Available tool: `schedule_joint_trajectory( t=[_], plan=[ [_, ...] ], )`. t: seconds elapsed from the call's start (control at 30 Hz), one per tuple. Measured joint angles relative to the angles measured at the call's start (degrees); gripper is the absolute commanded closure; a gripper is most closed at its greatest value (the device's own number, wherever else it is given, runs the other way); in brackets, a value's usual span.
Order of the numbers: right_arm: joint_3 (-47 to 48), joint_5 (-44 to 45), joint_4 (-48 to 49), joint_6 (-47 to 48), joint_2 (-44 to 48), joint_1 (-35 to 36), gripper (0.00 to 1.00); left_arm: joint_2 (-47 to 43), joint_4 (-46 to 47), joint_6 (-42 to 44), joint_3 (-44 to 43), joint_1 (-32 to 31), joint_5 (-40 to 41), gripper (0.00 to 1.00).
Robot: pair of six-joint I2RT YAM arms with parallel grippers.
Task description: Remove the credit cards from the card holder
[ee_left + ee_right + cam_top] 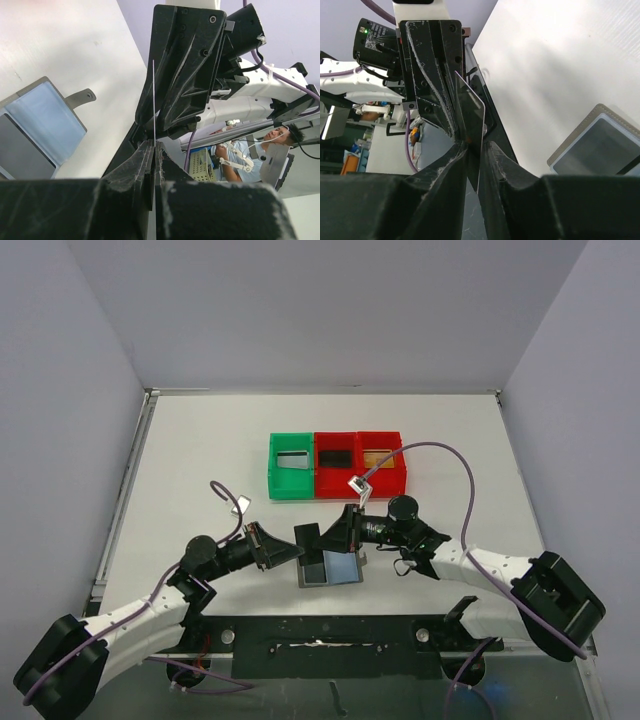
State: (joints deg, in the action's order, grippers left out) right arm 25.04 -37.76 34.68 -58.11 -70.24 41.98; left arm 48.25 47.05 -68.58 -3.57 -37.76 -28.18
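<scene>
**Left claw** (pixel 154 147): jaws fully closed, pinching a thin dark rectangular card (pixel 470 112) by one edge. The card is held roughly flat, clear of the table. It reaches straight out from this claw's tips into the claw opposite.

**Right claw** (pixel 476 146): faces the left claw tip to tip, and the two nearly meet. Its fingers (pixel 445 170) lie one on each side of the far edge of the same card, with only a narrow gap between them. Whether both pads actually press on the card I cannot tell.

**Flat grey folding wallet** (pixel 345 568): lies open and flat on the white table (pixel 200 460), directly beneath the two claws and slightly towards the arm bases. Neither claw touches it. The half below the left claw shows a dark face, and the half below the right claw is bluish-grey. A small tab (pixel 80 97) sticks out from the wallet's edge on the right claw's side.

**Beyond the claws**, on the side away from the arm bases and well apart from them, three plastic bins stand in a row, touching side by side. The green bin (pixel 291 486) is nearer the left claw's side. The middle red bin (pixel 336 486) and the outer red bin (pixel 384 480) are on the right claw's side. Each holds something flat, too small to identify.
</scene>
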Motion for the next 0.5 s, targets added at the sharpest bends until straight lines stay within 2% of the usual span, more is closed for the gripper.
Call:
schedule_joint_trajectory(
  t=[0.17, 0.27, 0.3, 0.4, 0.5],
  plan=[
    [0.0, -1.9, 2.4, -1.0, -0.8, 0.0, 0.99, 0.5, 1.3, -0.5, 0.1, 0.0, 0.0, 1.00],
    [0.0, -2.7, 3.1, -1.1, -0.8, 0.0, 1.00, 0.7, 1.7, -0.9, 0.5, 0.1, -0.1, 1.00],
    [0.0, -2.8, 3.1, -1.1, -0.8, -0.1, 1.00, 0.7, 1.9, -0.9, 0.5, 0.1, -0.2, 0.96],
    [0.0, -3.0, 3.2, -0.7, -0.7, 0.0, 1.00, 0.7, 1.9, -1.1, 0.5, 0.1, -0.2, 0.58],
    [0.2, -2.6, 0.7, 1.0, 0.1, 0.0, 1.00, 0.2, 1.1, -1.0, 0.5, 0.0, -0.2, 0.32]
  ],
)
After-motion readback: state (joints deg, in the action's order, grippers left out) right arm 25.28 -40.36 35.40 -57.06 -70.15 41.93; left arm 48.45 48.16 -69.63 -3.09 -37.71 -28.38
